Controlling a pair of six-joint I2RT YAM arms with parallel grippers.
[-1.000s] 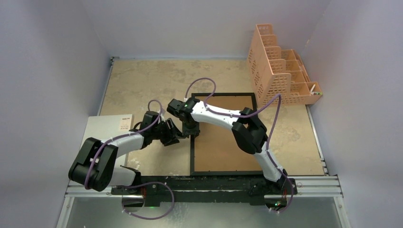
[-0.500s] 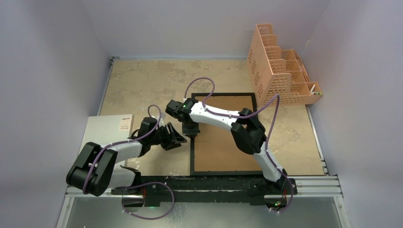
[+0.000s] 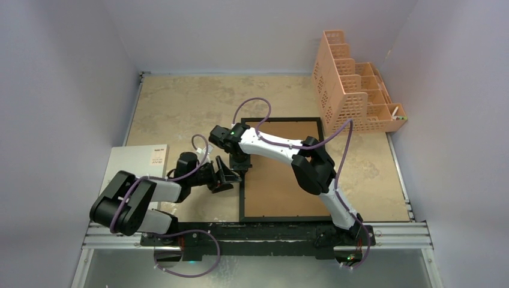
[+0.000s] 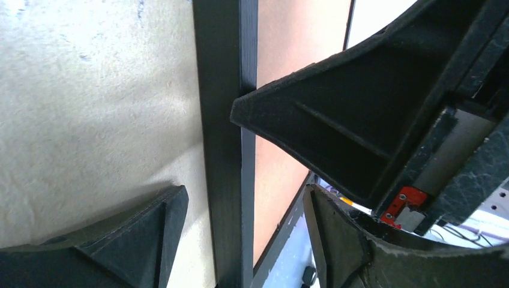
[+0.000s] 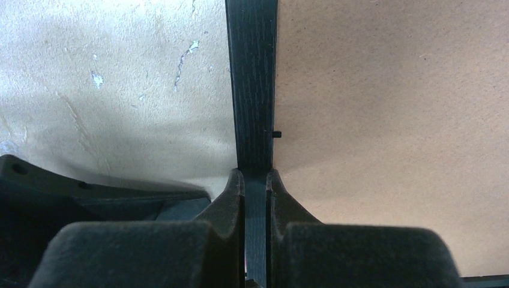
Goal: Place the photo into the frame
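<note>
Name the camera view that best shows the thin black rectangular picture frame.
Top external: the thin black rectangular picture frame lies there nearly whole, brown board up, partly under the right arm. Both wrist views show only a short stretch of its left rail.

pale lavender walls enclose a mottled beige tabletop under soft, even light.

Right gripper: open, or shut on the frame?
Shut: right gripper pinches the frame by its black rail, fingers pressing both sides.
</note>
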